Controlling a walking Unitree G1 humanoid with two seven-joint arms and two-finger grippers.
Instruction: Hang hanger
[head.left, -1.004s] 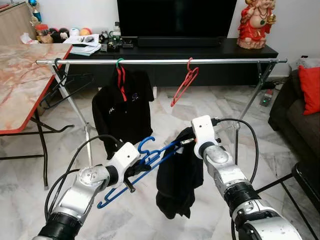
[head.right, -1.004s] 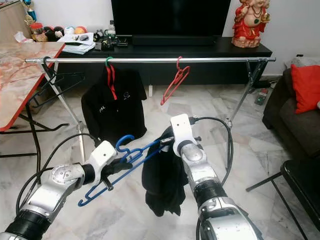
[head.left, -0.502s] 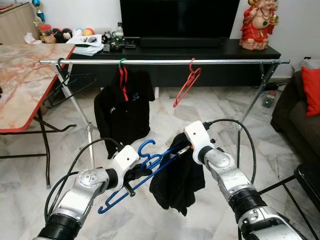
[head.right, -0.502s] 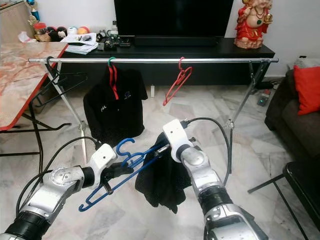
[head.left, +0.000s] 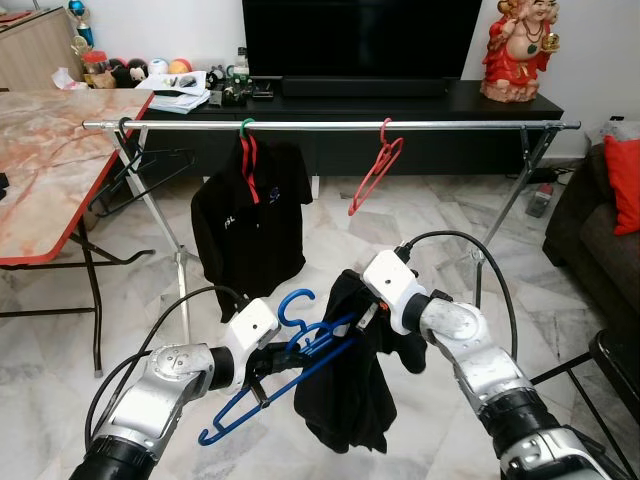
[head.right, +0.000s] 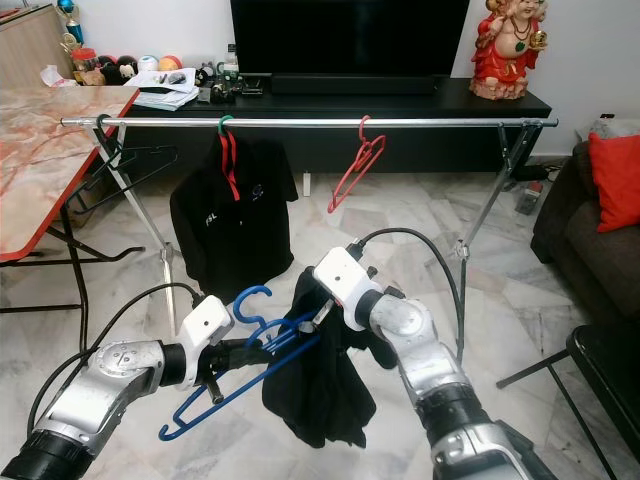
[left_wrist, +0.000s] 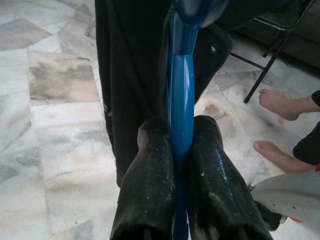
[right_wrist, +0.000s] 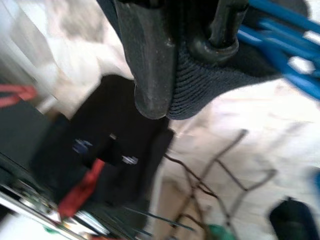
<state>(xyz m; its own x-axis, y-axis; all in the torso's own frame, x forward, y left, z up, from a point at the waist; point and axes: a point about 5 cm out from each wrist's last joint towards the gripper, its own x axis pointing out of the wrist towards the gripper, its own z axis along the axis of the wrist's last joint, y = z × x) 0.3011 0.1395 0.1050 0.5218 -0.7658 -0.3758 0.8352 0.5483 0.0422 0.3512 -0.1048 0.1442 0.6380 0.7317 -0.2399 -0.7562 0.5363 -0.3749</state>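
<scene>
My left gripper (head.left: 272, 362) is shut on a blue hanger (head.left: 300, 345) held low in front of me, hook up; the left wrist view shows the blue bar (left_wrist: 181, 85) pinched between both fingers. A black garment (head.left: 345, 400) hangs over the hanger's right end. My right gripper (head.left: 352, 318) is shut on its upper edge, and in the right wrist view dark knit fabric (right_wrist: 200, 85) sits between the fingers (right_wrist: 150, 65). Behind stands a metal clothes rail (head.left: 330, 125).
On the rail hang a black shirt (head.left: 248, 225) on a green hanger, an empty red hanger (head.left: 376, 170) and a black hanger (head.left: 140, 165). A marble-topped table (head.left: 50, 160) is left, a dark sofa (head.left: 600, 210) right. A person's bare feet (left_wrist: 280, 102) are on the floor.
My right gripper has moved left toward the left gripper, drawing the black garment further along the blue hanger. The left gripper holds about where it was.
</scene>
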